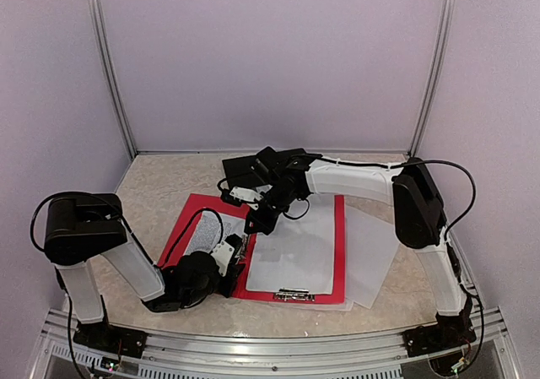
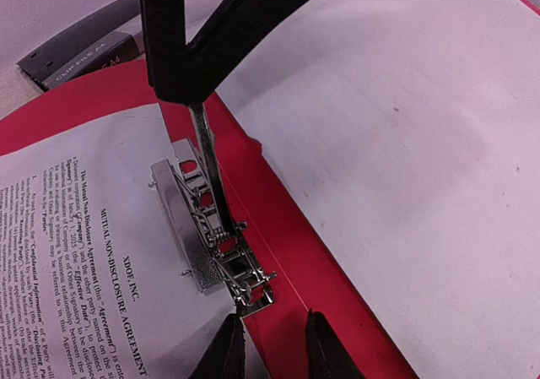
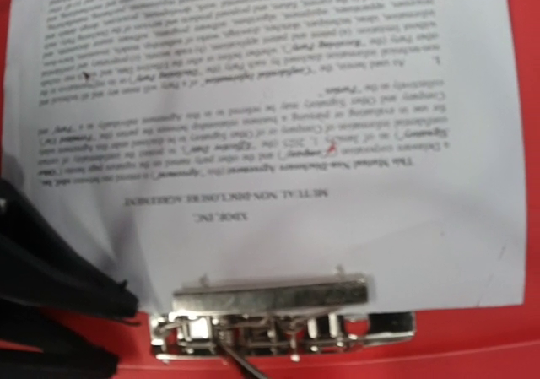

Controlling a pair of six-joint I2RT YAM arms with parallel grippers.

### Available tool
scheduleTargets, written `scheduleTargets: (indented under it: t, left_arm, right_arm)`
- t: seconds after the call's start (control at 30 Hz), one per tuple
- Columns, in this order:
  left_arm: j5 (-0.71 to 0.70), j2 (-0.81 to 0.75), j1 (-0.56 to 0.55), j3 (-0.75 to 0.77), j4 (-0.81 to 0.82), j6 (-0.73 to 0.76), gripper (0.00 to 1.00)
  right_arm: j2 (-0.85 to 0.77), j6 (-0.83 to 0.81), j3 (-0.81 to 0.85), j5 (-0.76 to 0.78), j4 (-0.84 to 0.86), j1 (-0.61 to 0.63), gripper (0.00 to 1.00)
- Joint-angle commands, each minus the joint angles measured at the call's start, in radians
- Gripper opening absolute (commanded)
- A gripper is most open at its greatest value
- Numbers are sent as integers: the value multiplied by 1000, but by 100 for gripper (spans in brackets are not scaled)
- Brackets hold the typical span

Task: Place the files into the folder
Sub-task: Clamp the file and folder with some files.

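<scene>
Folder: red folder (image 1: 340,235) lies open mid-counter (image 1: 160,185), toward the near edge.
Filed: printed sheet (image 3: 278,143) on the left leaf, its edge under the clamp bar (image 3: 270,295); blank sheet on the right leaf, its near edge under that leaf's clip.
Pending: another sheet (image 1: 371,252) beside the folder, toward the counter's right edge.
Right end effector (image 2: 190,92): pressed together on the clip lever (image 2: 205,155) (raised, so probably unlatched).
Left end effector (image 2: 274,345): slightly spread, gripping nothing, at the clip's end.
Progress: roughly a third.
</scene>
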Motion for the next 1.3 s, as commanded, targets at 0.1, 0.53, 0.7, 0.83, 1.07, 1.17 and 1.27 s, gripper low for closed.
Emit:
scheduleTargets:
  t: [0.1,0.53,0.7,0.83,1.07,1.17,1.27]
  left_arm:
    - [18,17,8,-20,-64,-2,23]
    - [18,19,8,-17,-66,-2,23]
    - [18,20,9,-16,-66,-2,23]
    - [17,20,10,-17,-66,-2,23]
    - [19,22,10,-15,-66,-1,23]
    - [20,22,9,-14,-67,0,23]
    - [21,21,9,-13,-69,1,23]
  right_arm:
    - [45,0,42,14,-20,-17,1]
    - [91,-19,69,28,-24,-29,0]
    - [115,-19,73,34,-22,-37,0]
    - [134,-19,78,42,-27,-45,0]
    - [169,-17,108,42,-27,-53,0]
    - [186,-19,123,41,-32,-56,0]
    - [204,-17,137,43,-36,-60,0]
